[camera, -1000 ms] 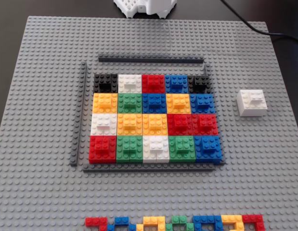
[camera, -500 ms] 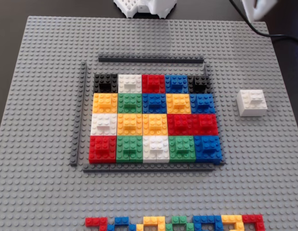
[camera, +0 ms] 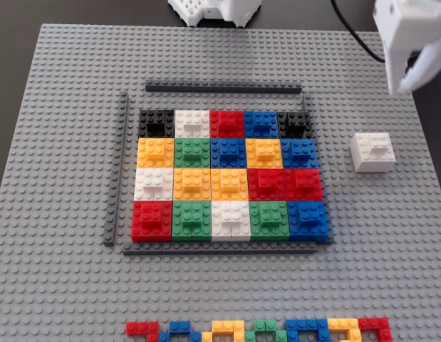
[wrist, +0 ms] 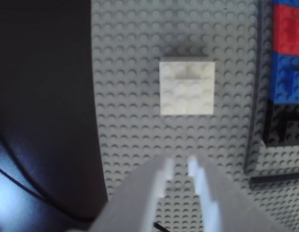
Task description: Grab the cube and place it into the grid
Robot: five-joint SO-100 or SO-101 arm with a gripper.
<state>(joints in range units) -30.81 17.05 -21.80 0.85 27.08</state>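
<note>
Blocky white studded cube (wrist: 187,87) sits on pimpled grey baseplate (wrist: 130,58); toothed hand (wrist: 179,170) nearly pressed together.

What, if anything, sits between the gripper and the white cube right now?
Nothing visible. In the wrist view only bare grey baseplate lies between the gripper and the cube. In the fixed view the cube stands alone, right of the grid, with the gripper up and behind it.
</note>
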